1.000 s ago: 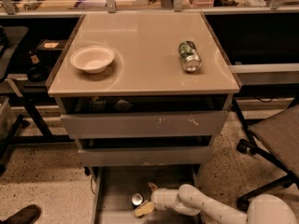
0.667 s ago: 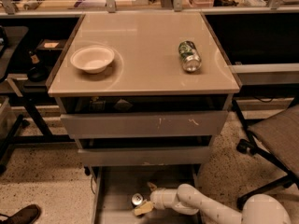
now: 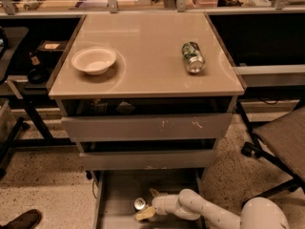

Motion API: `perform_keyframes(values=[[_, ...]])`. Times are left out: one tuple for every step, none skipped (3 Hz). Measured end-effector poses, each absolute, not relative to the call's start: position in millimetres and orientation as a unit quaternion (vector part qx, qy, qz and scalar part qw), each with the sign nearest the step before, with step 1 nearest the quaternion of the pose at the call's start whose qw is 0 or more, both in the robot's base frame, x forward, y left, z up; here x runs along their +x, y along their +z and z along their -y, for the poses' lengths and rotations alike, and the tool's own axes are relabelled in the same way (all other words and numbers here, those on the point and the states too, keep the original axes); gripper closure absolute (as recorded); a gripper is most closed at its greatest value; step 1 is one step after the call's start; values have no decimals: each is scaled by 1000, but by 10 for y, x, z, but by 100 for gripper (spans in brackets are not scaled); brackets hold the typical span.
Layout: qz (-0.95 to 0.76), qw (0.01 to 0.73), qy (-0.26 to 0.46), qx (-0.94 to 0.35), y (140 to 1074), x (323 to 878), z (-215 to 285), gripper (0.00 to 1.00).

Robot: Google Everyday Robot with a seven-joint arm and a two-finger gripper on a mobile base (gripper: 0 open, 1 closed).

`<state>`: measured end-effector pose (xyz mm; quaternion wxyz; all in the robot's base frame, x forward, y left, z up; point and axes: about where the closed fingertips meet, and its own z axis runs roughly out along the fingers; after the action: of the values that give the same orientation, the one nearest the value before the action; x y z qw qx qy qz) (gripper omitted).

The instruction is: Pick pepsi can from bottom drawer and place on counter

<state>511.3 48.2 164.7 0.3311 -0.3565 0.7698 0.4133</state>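
Observation:
The bottom drawer (image 3: 114, 194) is pulled out at the foot of the cabinet, its flat grey floor showing. In it stands the pepsi can (image 3: 139, 203), seen from above as a small silver top with a dark body. My gripper (image 3: 148, 205) reaches in from the right on a white arm, low in the drawer. It is open, with one tan finger behind the can and the other in front of it. The beige counter (image 3: 147, 46) lies above.
A white bowl (image 3: 94, 59) sits on the counter's left and a green-and-silver can (image 3: 193, 57) lies on its right. Two grey drawer fronts (image 3: 147, 127) overhang the bottom drawer. An office chair (image 3: 281, 142) stands to the right, a shoe (image 3: 21, 220) at the lower left.
My gripper has crept a little to the left, so its fingers now flank the can. The can has not moved.

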Motion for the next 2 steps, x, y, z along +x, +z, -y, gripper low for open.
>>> perform_keyframes(values=[[-771, 330, 414, -354, 1634, 5111, -487, 12], [-771, 330, 414, -354, 1634, 5111, -487, 35]])
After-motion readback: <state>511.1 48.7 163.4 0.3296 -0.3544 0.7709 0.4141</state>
